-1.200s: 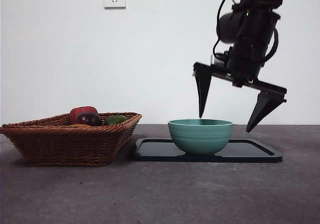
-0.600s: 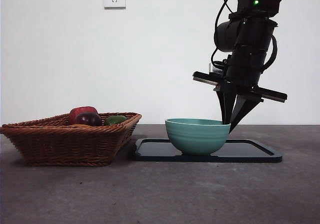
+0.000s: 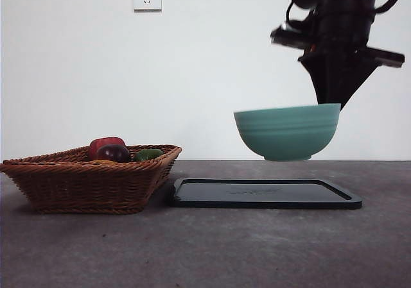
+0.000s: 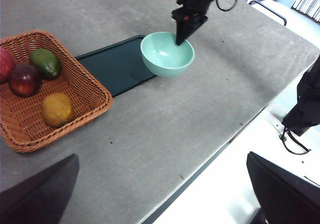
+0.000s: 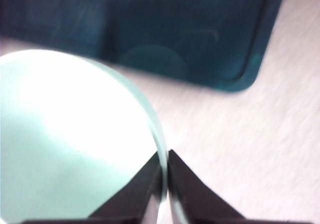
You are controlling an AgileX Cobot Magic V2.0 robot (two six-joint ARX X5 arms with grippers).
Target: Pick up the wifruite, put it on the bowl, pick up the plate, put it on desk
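The bowl (image 3: pixel 288 131) hangs in the air above and in front of the black tray (image 3: pixel 265 194), clear of it and slightly tilted, and its inside looks empty in the left wrist view. The right gripper (image 3: pixel 335 99) holds it from above: its two jaws are pinched together on the bowl's rim, one inside the wall and one outside, which the right wrist view shows close up (image 5: pixel 164 171). The tray lies flat on the desk (image 3: pixel 205 249) below and behind the bowl, with nothing on it. To the side of the tray, just beside its edge, stands a woven wicker basket (image 3: pixel 90 182). The wifruite (image 4: pixel 57 110) lies in that basket, on the side away from the tray's far end, a dull brownish-orange oval. Also in the basket are a dark purple fruit (image 4: pixel 24 80), a green fruit (image 4: pixel 45 63) and a red apple (image 3: pixel 104 144). The left gripper (image 4: pixel 160 194) waits well apart from the tray, high over the desk's near edge, with its jaws spread wide.
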